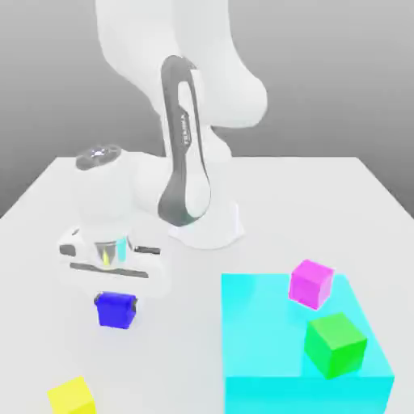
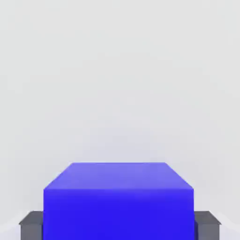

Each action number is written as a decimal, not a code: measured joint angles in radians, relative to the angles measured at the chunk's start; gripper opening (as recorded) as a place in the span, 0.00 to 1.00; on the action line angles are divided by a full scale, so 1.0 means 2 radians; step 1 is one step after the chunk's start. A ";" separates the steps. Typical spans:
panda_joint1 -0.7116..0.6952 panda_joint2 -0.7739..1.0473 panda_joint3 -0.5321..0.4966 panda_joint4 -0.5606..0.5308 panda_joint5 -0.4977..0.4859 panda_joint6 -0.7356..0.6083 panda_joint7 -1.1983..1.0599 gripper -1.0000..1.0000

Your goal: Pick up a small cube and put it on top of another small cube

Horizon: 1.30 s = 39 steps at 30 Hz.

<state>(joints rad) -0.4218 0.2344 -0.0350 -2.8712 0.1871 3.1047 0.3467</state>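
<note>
the small, plain, solid dark-blue cube (image 1: 116, 310) sits low on the pale, smooth tabletop (image 1: 190, 323), on the exterior view's left, right under the arm's hand. the white and dark-grey two-finger gripper (image 1: 116, 302) has it: in the hand view a dark fingertip (image 2: 207, 226) presses against one side of the cube and its twin against the opposite side, so the tool is closed on the blue cube. the step in hand looks to be the grasp, just before the carry.

nearer the camera, toward the exterior view's left corner, lies a small yellow cube (image 1: 70, 398), apart from the blue one. well across, on the exterior view's right, stands a broad, flat-topped cyan block (image 1: 267, 323), bearing a small magenta cube (image 1: 310, 285) and a somewhat larger-looking green cube (image 1: 335, 345) nearer the camera.

the next move calls for a straight lift, level and clear of the table, then a carry over whichever small cube is meant as the base; the task does not say which.
</note>
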 joint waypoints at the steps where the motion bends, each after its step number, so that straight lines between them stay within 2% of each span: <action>1: 0.000 0.000 0.000 0.000 0.000 0.000 0.000 0.00; 5: 0.012 -0.021 -0.015 -0.003 -0.014 -0.017 0.012 0.00; 9: 0.030 -0.077 -0.046 -0.012 -0.064 -0.063 0.050 0.00; 13: 0.024 -0.133 -0.053 -0.023 -0.102 -0.108 0.074 0.00; 22: 0.151 -0.136 0.011 0.098 -0.084 -0.233 0.191 0.00; 33: 0.303 -0.125 0.081 0.266 -0.088 -0.390 0.368 0.00; 35: 0.339 -0.106 0.081 0.272 -0.093 -0.377 0.385 0.00; 37: 0.329 -0.078 0.071 0.264 -0.098 -0.341 0.392 0.00; 38: 0.327 -0.068 0.070 0.261 -0.099 -0.329 0.393 1.00; 39: 0.327 -0.068 0.070 0.261 -0.099 -0.329 0.393 1.00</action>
<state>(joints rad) 0.2328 0.0975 0.1041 -2.3492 -0.0111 2.4468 1.1336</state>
